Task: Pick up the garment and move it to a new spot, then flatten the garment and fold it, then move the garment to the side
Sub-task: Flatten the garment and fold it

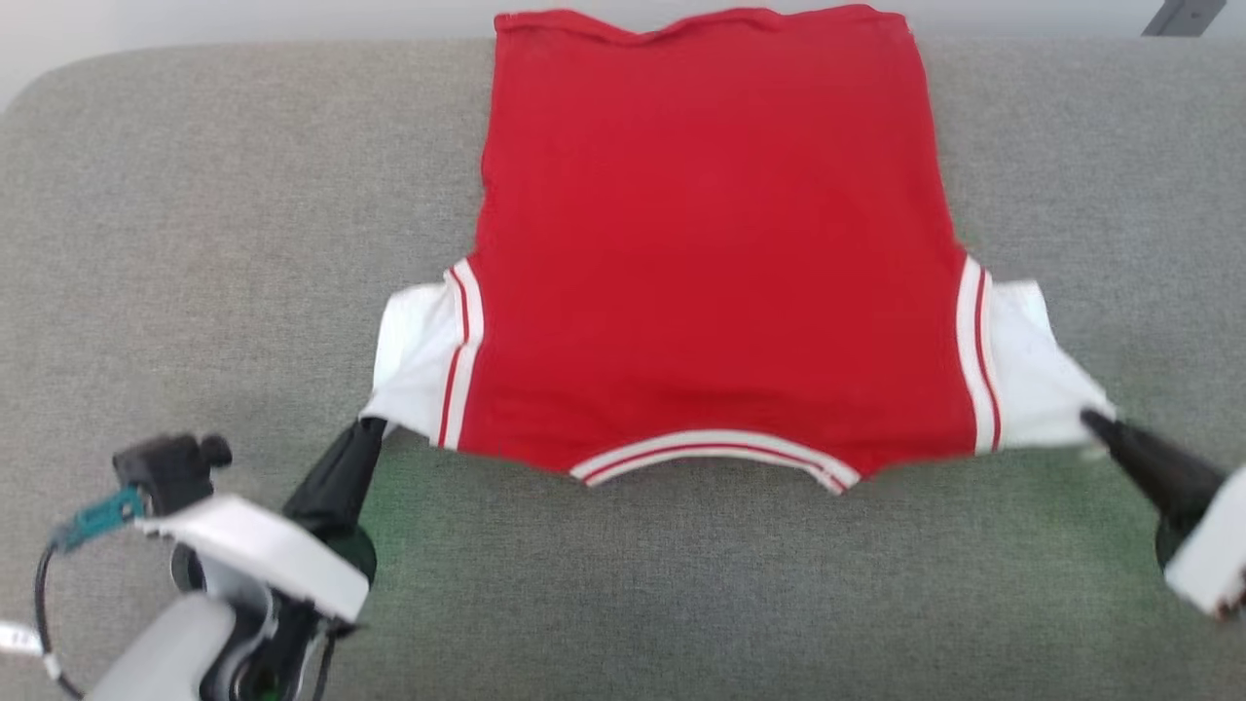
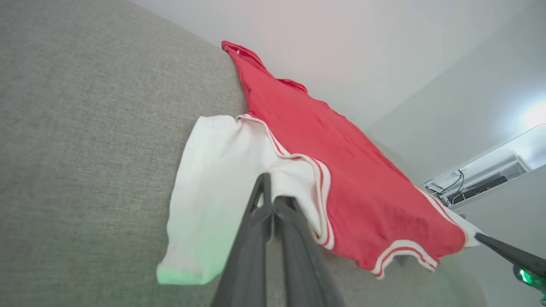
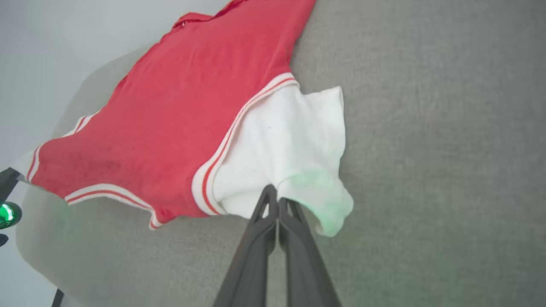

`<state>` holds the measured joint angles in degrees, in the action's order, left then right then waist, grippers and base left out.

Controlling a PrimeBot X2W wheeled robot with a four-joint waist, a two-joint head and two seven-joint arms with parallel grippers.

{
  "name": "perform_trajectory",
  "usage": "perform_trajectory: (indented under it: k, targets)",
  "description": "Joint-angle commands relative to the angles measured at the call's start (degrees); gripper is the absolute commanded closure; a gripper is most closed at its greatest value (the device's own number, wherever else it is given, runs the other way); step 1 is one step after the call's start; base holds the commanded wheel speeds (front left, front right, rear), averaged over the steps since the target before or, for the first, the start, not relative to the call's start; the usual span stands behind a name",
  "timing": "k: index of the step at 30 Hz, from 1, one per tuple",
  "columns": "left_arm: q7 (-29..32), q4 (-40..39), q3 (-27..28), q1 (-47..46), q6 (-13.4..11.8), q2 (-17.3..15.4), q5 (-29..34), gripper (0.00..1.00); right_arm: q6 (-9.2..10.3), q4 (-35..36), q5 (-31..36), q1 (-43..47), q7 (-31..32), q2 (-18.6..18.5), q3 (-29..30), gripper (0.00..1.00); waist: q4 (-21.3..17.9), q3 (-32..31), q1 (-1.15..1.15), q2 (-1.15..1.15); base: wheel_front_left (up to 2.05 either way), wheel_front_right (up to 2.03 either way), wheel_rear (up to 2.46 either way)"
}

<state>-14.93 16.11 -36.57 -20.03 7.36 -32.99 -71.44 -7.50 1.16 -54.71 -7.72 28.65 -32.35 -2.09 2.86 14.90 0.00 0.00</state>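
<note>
Head view shows the shirt (image 1: 711, 243) spread flat on the grey cushion (image 1: 195, 243), with the left gripper (image 1: 365, 428) and right gripper (image 1: 1095, 421) each pinching 1 white sleeve. Flattening looks nearly done; folding and moving it aside are not yet done.

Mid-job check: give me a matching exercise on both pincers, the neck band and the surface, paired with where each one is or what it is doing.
Column one:
1. left pincer
2. right pincer
3. striped neck band
4. grey upholstered surface

Column two:
A. lies under the garment
B. shut on the white sleeve at the robot's right
C. middle of the garment's near edge
D. shut on the white sleeve at the robot's left

Pairs: 1-D, 2-B, 3-C, 4-A
</note>
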Motion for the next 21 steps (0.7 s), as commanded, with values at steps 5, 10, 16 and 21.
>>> perform_trajectory:
  k: [5,10,16,21]
  targets:
    - [-0.36,-7.26,4.46,9.34,0.07,-0.88,3.09,1.0,0.02,8.37,0.21,10.84,4.72,2.18,5.78,1.0,0.57,-0.5,0.0,0.0,0.0,0.0,0.0]
    - [-0.36,-14.9,7.3,18.34,-1.6,-3.19,4.49,1.0,0.02,17.07,-0.41,20.65,8.76,4.65,11.6,1.0,1.29,-0.6,0.0,0.0,0.0,0.0,0.0]
    - [-0.35,-23.25,8.52,26.3,-3.8,-5.96,5.84,1.0,0.02,25.63,-1.07,28.94,13.06,7.1,17.82,1.0,1.7,-0.69,0.0,0.0,0.0,0.0,0.0]
    - [0.53,-25.82,7.63,26.57,-5.4,-5.76,6.21,1.0,0.01,27.16,-0.85,28.84,15.5,8.86,19.12,1.0,1.98,-1.07,0.0,0.0,0.0,0.0,0.0]
